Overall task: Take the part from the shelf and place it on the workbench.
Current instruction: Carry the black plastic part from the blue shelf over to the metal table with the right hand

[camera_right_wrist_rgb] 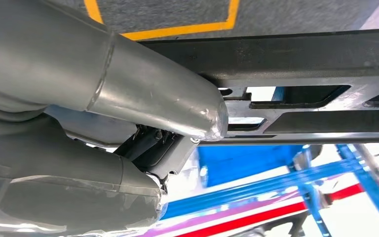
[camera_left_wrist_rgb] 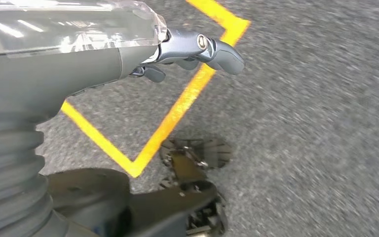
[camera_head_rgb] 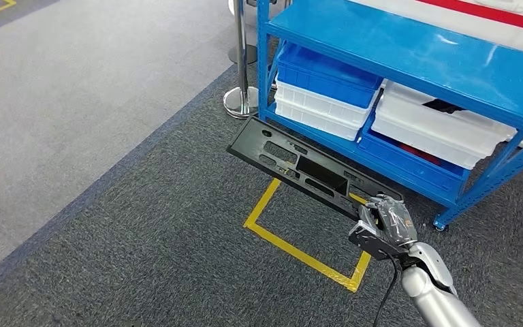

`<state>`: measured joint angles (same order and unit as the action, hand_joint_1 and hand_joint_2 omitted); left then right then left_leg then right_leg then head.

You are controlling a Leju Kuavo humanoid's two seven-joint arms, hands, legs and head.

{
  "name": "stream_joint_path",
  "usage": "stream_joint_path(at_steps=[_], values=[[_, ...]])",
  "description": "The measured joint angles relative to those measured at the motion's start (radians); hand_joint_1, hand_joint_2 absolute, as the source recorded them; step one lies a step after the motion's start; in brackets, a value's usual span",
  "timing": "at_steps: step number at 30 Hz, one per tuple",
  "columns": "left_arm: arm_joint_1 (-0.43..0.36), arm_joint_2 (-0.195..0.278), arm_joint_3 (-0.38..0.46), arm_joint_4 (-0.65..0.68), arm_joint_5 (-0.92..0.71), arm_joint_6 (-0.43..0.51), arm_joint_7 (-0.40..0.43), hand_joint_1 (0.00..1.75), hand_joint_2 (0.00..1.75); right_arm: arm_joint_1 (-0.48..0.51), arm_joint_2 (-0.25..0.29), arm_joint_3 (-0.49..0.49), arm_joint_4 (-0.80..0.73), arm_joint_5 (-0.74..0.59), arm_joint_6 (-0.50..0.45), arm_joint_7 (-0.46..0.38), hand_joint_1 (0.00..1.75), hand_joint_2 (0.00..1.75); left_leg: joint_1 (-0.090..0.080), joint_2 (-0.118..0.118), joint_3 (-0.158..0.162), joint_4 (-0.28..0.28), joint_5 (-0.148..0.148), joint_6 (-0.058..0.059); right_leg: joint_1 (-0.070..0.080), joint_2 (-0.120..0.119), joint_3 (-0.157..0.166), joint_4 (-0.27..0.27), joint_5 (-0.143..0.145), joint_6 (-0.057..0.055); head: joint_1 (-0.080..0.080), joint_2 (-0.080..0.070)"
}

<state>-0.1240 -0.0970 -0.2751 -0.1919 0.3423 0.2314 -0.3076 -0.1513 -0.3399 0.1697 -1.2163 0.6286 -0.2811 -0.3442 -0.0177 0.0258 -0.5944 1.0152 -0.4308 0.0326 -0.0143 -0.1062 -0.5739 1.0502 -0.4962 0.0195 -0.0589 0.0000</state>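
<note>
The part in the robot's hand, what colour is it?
The part is black, clearest in the head view.

Long black plastic panel (camera_head_rgb: 304,167) with rectangular cutouts | hanging level above the carpet, gripped at one end | extending beside the blue shelf's (camera_head_rgb: 408,54) lower tier

**Matt plastic, glossy steel**

The part (camera_head_rgb: 306,172) is matt black plastic. The shelf (camera_head_rgb: 408,58) is glossy blue-painted metal — its bins (camera_head_rgb: 442,129) smooth plastic. The floor (camera_head_rgb: 143,238) is rough grey carpet; the right hand (camera_head_rgb: 383,228) — smooth dark grey under clear plastic film.
</note>
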Motion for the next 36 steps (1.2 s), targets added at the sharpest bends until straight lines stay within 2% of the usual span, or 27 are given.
stream_joint_path(at_steps=[1,3,4,5,6,7,8,9,10,12,14,16,18,19,20,21,22,23,25,27,29,30,32,33,34,35,36], values=[[0.002,0.0,0.0,0.0,-0.004,-0.002,0.002,0.0,1.75,0.025,-0.009,-0.013,-0.031,0.0,0.007,0.003,1.64,0.0,0.004,-0.012,0.005,-0.009,0.005,0.005,-0.001,0.029,-0.011,0.028,-0.021,0.003,0.0,0.0],[0.006,-0.001,-0.001,0.0,-0.012,-0.006,0.006,0.0,1.75,0.076,-0.026,-0.038,-0.085,0.001,0.023,0.007,1.64,0.0,0.009,-0.036,0.009,-0.017,0.01,0.01,-0.003,0.09,-0.065,0.14,-0.082,0.005,0.0,0.0],[0.009,-0.001,-0.003,0.0,-0.017,-0.007,0.008,0.0,1.75,0.099,-0.033,-0.049,-0.107,0.002,0.035,0.008,1.64,0.0,0.009,-0.048,0.009,-0.016,0.009,0.01,-0.004,0.102,-0.099,0.203,-0.108,0.007,0.0,0.0],[0.015,-0.001,-0.005,0.0,-0.02,-0.006,0.009,0.0,1.75,0.118,-0.038,-0.055,-0.123,0.004,0.05,0.006,1.64,0.0,0.009,-0.061,0.009,-0.015,0.009,0.01,-0.005,0.106,-0.122,0.243,-0.115,0.009,0.0,0.0],[0.022,-0.002,-0.008,0.0,-0.023,-0.004,0.008,0.0,1.75,0.132,-0.042,-0.059,-0.135,0.006,0.064,0.001,1.64,0.0,0.01,-0.073,0.009,-0.013,0.007,0.008,-0.008,0.107,-0.131,0.25,-0.103,0.012,0.0,0.0],[0.028,-0.002,-0.01,0.0,-0.022,-0.001,0.007,0.0,1.75,0.141,-0.046,-0.06,-0.141,0.006,0.076,-0.006,1.64,0.0,0.011,-0.084,0.009,-0.009,0.005,0.005,-0.011,0.108,-0.12,0.219,-0.073,0.016,0.0,0.0],[0.033,-0.003,-0.011,0.0,-0.02,0.004,0.004,0.0,1.75,0.145,-0.049,-0.06,-0.145,0.005,0.084,-0.014,1.64,0.0,0.013,-0.095,0.009,-0.003,0.002,0.001,-0.016,0.113,-0.095,0.159,-0.034,0.02,0.0,0.0],[0.035,-0.003,-0.011,0.0,-0.015,0.008,-0.001,0.0,1.75,0.144,-0.052,-0.06,-0.146,0.003,0.089,-0.022,1.64,0.0,0.014,-0.104,0.005,0.005,-0.003,-0.005,-0.021,0.131,-0.066,0.096,-0.006,0.024,0.0,0.0],[0.035,-0.004,-0.011,0.0,-0.01,0.013,-0.005,0.0,1.75,0.141,-0.053,-0.06,-0.145,0.0,0.091,-0.029,1.64,0.0,0.014,-0.114,0.001,0.015,-0.008,-0.01,-0.024,0.144,-0.044,0.046,0.013,0.024,0.0,0.0],[0.034,-0.004,-0.011,0.0,0.0,0.018,-0.011,0.0,1.75,0.133,-0.053,-0.058,-0.141,-0.002,0.095,-0.039,1.64,0.0,0.014,-0.131,-0.01,0.026,-0.012,-0.021,-0.023,0.159,-0.027,0.008,0.018,0.016,0.0,0.0],[0.035,-0.004,-0.011,0.0,0.002,0.019,-0.014,0.0,1.75,0.12,-0.049,-0.054,-0.135,0.0,0.098,-0.045,1.64,0.0,0.017,-0.138,-0.015,0.027,-0.012,-0.03,-0.019,0.14,-0.025,0.006,0.021,-0.001,0.0,0.0],[0.035,-0.004,-0.011,0.0,-0.008,0.019,-0.015,0.0,1.75,0.099,-0.042,-0.048,-0.126,0.001,0.099,-0.051,1.64,0.0,0.017,-0.099,-0.033,0.066,-0.035,-0.04,-0.019,0.121,-0.022,0.002,0.022,-0.016,0.0,0.0],[0.03,-0.004,-0.013,0.0,-0.019,0.022,-0.015,0.0,1.75,0.073,-0.034,-0.038,-0.108,0.001,0.099,-0.056,1.64,0.0,0.017,-0.051,-0.086,0.178,-0.092,-0.049,-0.016,0.099,-0.02,0.001,0.02,-0.025,0.0,0.0],[0.028,-0.004,-0.014,0.0,-0.02,0.025,-0.015,0.0,1.75,0.06,-0.03,-0.03,-0.095,0.001,0.099,-0.059,1.64,0.0,0.019,-0.042,-0.12,0.245,-0.12,-0.051,-0.013,0.087,-0.02,0.001,0.019,-0.028,0.0,0.0],[0.027,-0.004,-0.016,0.0,-0.017,0.029,-0.015,0.0,1.75,0.048,-0.027,-0.021,-0.08,0.001,0.099,-0.063,1.64,0.0,0.02,-0.038,-0.147,0.296,-0.136,-0.051,-0.01,0.075,-0.019,0.001,0.018,-0.029,0.0,0.0],[0.028,-0.004,-0.016,0.0,-0.009,0.033,-0.016,0.0,1.75,0.037,-0.022,-0.012,-0.064,0.001,0.097,-0.069,1.64,0.0,0.02,-0.035,-0.16,0.315,-0.134,-0.05,-0.008,0.063,-0.018,0.001,0.016,-0.03,0.0,0.0],[0.029,-0.004,-0.015,0.0,0.0,0.036,-0.017,0.0,1.75,0.027,-0.018,-0.003,-0.048,0.0,0.095,-0.075,1.64,0.0,0.019,-0.033,-0.151,0.293,-0.113,-0.046,-0.005,0.052,-0.016,0.001,0.015,-0.031,0.0,0.0],[0.031,-0.004,-0.013,0.0,0.009,0.038,-0.019,0.0,1.75,0.017,-0.014,0.004,-0.035,-0.002,0.092,-0.08,1.64,0.0,0.017,-0.027,-0.125,0.237,-0.079,-0.04,-0.003,0.041,-0.014,0.001,0.013,-0.031,0.0,0.0],[0.032,-0.001,-0.006,0.0,0.022,0.04,-0.024,0.0,1.75,0.001,-0.007,0.016,-0.016,-0.005,0.081,-0.087,1.64,0.0,0.004,0.015,-0.056,0.095,-0.023,-0.019,0.002,0.019,-0.006,-0.001,0.008,-0.028,0.0,0.0],[0.034,0.002,0.002,0.0,0.029,0.04,-0.029,0.0,1.75,-0.011,-0.001,0.026,-0.003,-0.006,0.07,-0.09,1.64,0.0,-0.009,0.04,-0.024,0.026,-0.008,-0.004,0.004,-0.003,0.0,-0.005,0.004,-0.02,0.0,0.0],[0.042,0.005,0.009,0.0,0.038,0.04,-0.031,0.0,1.75,-0.023,0.007,0.038,0.007,-0.002,0.065,-0.089,1.64,0.0,-0.009,0.02,-0.02,0.015,-0.003,0.001,0.004,-0.02,0.006,-0.01,0.002,-0.011,0.0,0.0],[0.049,0.005,0.012,0.0,0.042,0.039,-0.031,0.0,1.75,-0.03,0.011,0.045,0.01,0.002,0.064,-0.087,1.64,0.0,-0.006,0.008,-0.014,0.004,0.002,0.003,0.004,-0.01,0.008,-0.008,-0.002,-0.006,0.0,0.0],[0.058,0.006,0.016,0.001,0.044,0.038,-0.031,0.0,1.75,-0.041,0.019,0.055,0.015,0.011,0.06,-0.084,1.64,0.0,0.003,-0.012,0.0,-0.017,0.015,0.01,0.001,0.043,-0.007,0.032,-0.031,0.001,0.0,0.0],[0.061,0.006,0.018,0.001,0.045,0.037,-0.032,0.0,1.75,-0.046,0.022,0.058,0.018,0.015,0.058,-0.08,1.64,0.0,0.004,-0.024,0.002,-0.022,0.017,0.011,-0.002,0.075,-0.033,0.087,-0.058,0.003,0.0,0.0],[0.063,0.006,0.02,0.001,0.047,0.038,-0.033,0.0,1.75,-0.048,0.025,0.061,0.022,0.019,0.055,-0.076,1.64,0.0,0.005,-0.036,0.002,-0.022,0.018,0.013,-0.004,0.093,-0.067,0.152,-0.087,0.005,0.0,0.0],[0.064,0.006,0.022,0.001,0.049,0.039,-0.035,0.0,1.75,-0.049,0.027,0.064,0.025,0.024,0.054,-0.071,1.64,0.0,0.005,-0.05,0.002,-0.022,0.018,0.013,-0.004,0.101,-0.101,0.212,-0.107,0.007,0.0,0.0],[0.067,0.006,0.025,0.001,0.053,0.04,-0.038,0.0,1.75,-0.049,0.031,0.068,0.028,0.029,0.054,-0.066,1.64,0.0,0.006,-0.066,0.002,-0.02,0.017,0.012,-0.005,0.104,-0.126,0.25,-0.11,0.009,0.0,0.0]])
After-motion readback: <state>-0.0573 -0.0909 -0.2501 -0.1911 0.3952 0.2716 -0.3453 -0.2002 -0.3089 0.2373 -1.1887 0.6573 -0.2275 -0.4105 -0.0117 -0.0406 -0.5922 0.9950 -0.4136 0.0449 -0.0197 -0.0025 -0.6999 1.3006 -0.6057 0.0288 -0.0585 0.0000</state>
